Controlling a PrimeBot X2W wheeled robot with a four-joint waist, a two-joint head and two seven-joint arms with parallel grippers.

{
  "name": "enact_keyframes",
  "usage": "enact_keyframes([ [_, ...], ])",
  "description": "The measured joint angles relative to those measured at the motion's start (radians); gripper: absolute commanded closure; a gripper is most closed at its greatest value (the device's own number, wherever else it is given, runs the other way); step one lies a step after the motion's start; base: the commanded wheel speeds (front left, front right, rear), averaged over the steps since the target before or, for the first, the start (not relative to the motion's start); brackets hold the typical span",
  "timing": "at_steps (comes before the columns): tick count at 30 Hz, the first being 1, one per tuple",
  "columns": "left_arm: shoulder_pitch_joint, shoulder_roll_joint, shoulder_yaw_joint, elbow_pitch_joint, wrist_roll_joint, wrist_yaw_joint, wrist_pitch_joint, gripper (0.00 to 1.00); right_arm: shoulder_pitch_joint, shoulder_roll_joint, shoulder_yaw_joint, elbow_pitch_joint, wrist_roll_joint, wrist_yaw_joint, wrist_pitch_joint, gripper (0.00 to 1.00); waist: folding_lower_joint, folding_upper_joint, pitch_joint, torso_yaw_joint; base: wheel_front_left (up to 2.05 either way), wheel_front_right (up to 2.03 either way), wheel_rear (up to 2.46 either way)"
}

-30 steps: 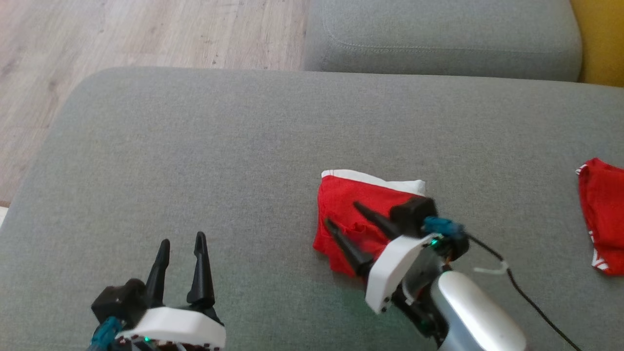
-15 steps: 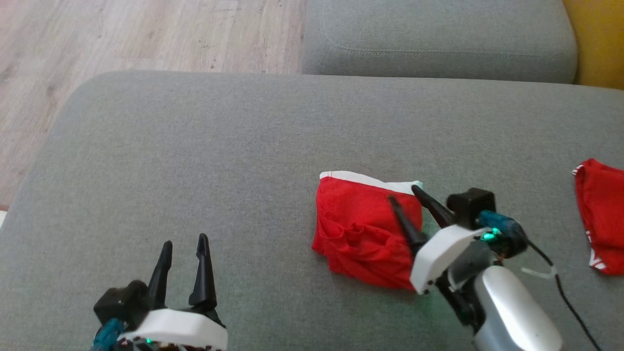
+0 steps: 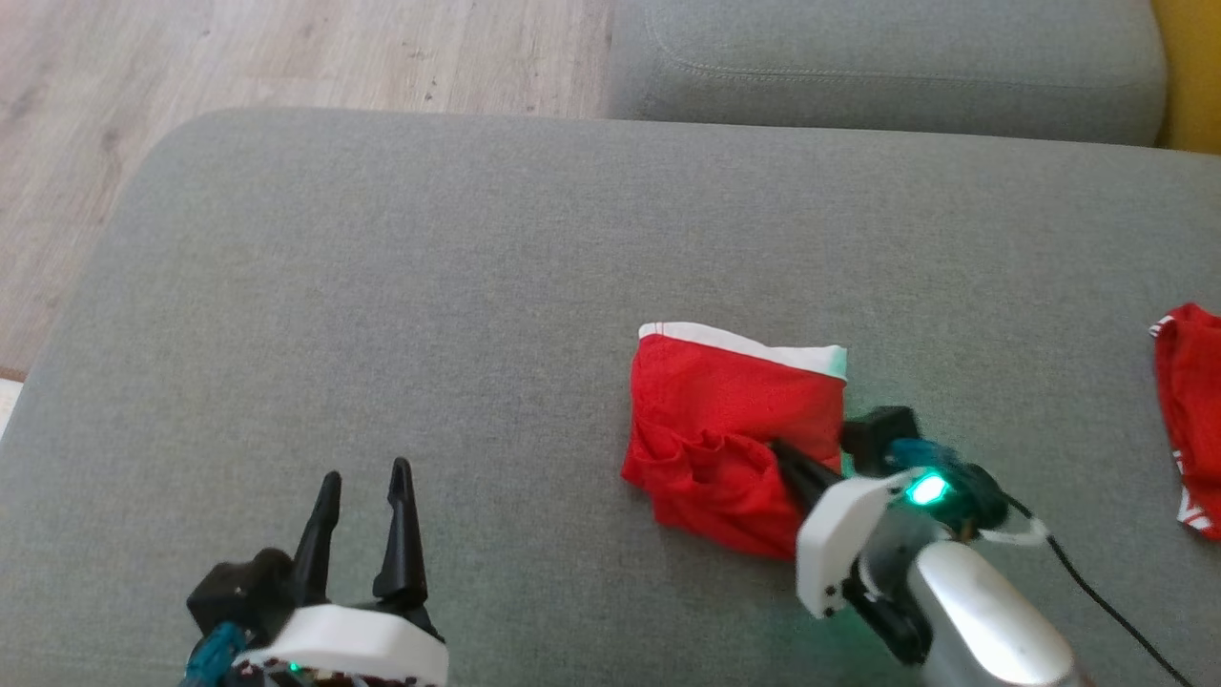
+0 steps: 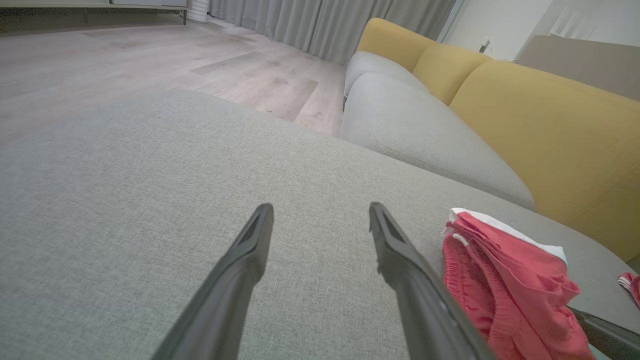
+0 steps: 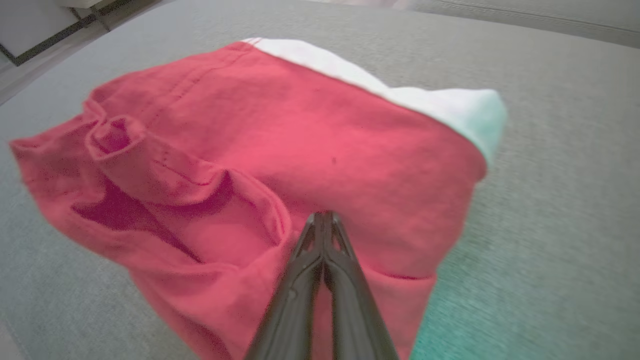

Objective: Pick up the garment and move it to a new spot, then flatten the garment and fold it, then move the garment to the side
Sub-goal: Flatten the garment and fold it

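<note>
The garment (image 3: 725, 410) is a folded piece of red cloth with a white band along its far edge, lying right of centre on the grey seat cushion (image 3: 382, 286). My right gripper (image 3: 777, 448) is shut, its tips pinched into the cloth at the near right part. In the right wrist view both fingers meet at one point (image 5: 322, 216) on the red garment (image 5: 300, 125), beside a raised fold. My left gripper (image 3: 364, 472) stands open at the lower left over bare cushion, nothing between its fingers (image 4: 321, 207). The garment (image 4: 500, 270) lies to its right.
Another red piece of cloth with white trim (image 3: 1188, 410) lies at the cushion's right edge. A second grey cushion (image 3: 887, 67) sits behind, with yellow backrests (image 4: 540, 125) beyond it. Wooden floor (image 3: 238, 48) shows past the far left edge.
My right gripper swung from the garment's left part to its right side, then dropped toward the near right part and closed there. The head view has shifted slightly. The left gripper has stayed still.
</note>
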Motion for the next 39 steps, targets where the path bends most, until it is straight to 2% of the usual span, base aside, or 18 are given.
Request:
enact_keyframes([
  [6, -0.002, -0.007, -0.01, 0.003, 0.0, -0.001, 0.0, 0.0, -0.051, -0.038, 0.194, 0.018, 0.099, 0.0, -0.001, 1.0, 0.0, 0.0, 0.005, 0.008, 0.0, 0.0, 0.0],
  [13, -0.002, -0.007, -0.009, 0.004, 0.0, -0.001, 0.0, 0.0, -0.052, -0.111, 0.393, -0.049, 0.204, 0.0, -0.015, 1.0, 0.0, 0.0, 0.003, 0.002, 0.0, 0.0, 0.0],
  [24, -0.002, -0.007, -0.008, 0.003, 0.0, 0.0, 0.0, 0.0, -0.052, -0.148, 0.537, -0.156, 0.265, 0.0, -0.045, 1.0, 0.0, 0.0, 0.002, -0.01, 0.0, 0.0, 0.0],
  [28, -0.002, -0.007, -0.008, 0.003, 0.0, 0.0, 0.0, 0.0, -0.052, -0.149, 0.513, -0.179, 0.264, 0.0, -0.075, 1.0, 0.0, 0.0, -0.002, -0.011, 0.0, 0.0, 0.0],
  [32, -0.002, -0.007, -0.009, 0.003, 0.0, 0.0, 0.0, 0.0, -0.059, -0.15, 0.403, -0.212, 0.25, 0.0, -0.108, 1.0, 0.0, 0.0, -0.007, -0.007, 0.0, 0.0, 0.0],
  [36, -0.002, -0.007, -0.008, 0.003, 0.0, 0.0, 0.0, 0.0, -0.072, -0.157, 0.304, -0.229, 0.22, 0.0, -0.102, 1.0, -0.0001, 0.0, -0.005, 0.002, 0.0, 0.0, 0.0],
  [39, -0.002, -0.007, -0.009, 0.002, 0.0, 0.0, 0.0, 0.0, -0.096, -0.18, 0.282, -0.216, 0.202, 0.0, -0.074, 1.0, 0.0, 0.0, 0.005, 0.012, 0.0, 0.0, 0.0],
])
